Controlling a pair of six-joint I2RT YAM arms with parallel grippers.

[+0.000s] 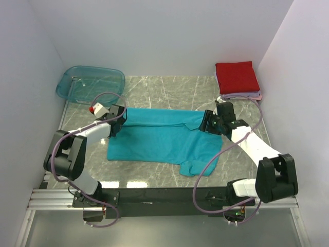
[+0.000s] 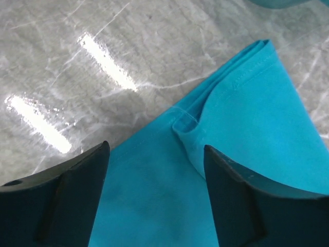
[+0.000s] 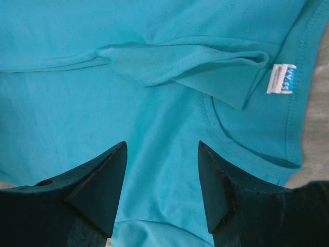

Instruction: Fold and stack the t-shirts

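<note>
The only writing is on a white tag (image 3: pixel 281 78) sewn inside the collar, at the upper right of my right wrist view. Its blue letters are too small for me to read.

The teal shirt (image 1: pixel 159 141) lies spread over the middle of the table (image 1: pixel 154 85), with its top edge folded over. My right gripper (image 3: pixel 162 190) stands wide. Both fingers sit at the bottom of its view, and the neck area fills the frame beyond them. My left gripper (image 2: pixel 157 198) is also wide, over the shirt's upper left corner in the top view, where a folded hem meets bare marble.

In the upper right of the top view, a folded red shirt (image 1: pixel 236 76) rests on a lilac shirt (image 1: pixel 249 95), well apart from both grippers. A tub (image 1: pixel 90 84) sits at the upper left.
</note>
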